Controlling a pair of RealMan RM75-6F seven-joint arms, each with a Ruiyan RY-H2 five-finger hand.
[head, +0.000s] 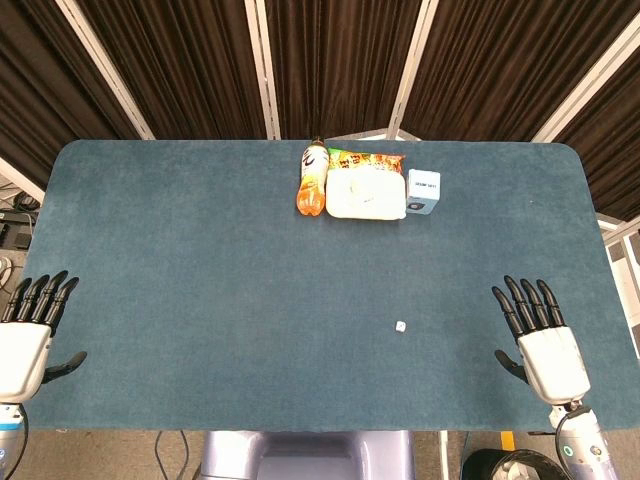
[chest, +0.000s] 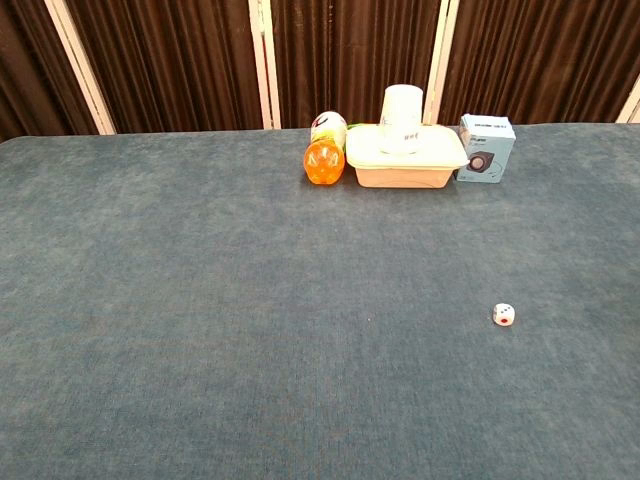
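1. Right hand (head: 545, 352): held above the near right edge of the bench (head: 200, 280), fingers (head: 522, 305) spread, holding nothing.
2. Left hand (head: 25, 345): held up at the near left edge, fingers apart and empty.
3. Die (chest: 504, 315): alone on the felt, nearest the right hand (well apart from bottle (chest: 324, 150), lidded box (chest: 405, 160), cup (chest: 402, 118), carton (chest: 486, 148)).
4. Best approached from above with the right hand, pinching low and gently.
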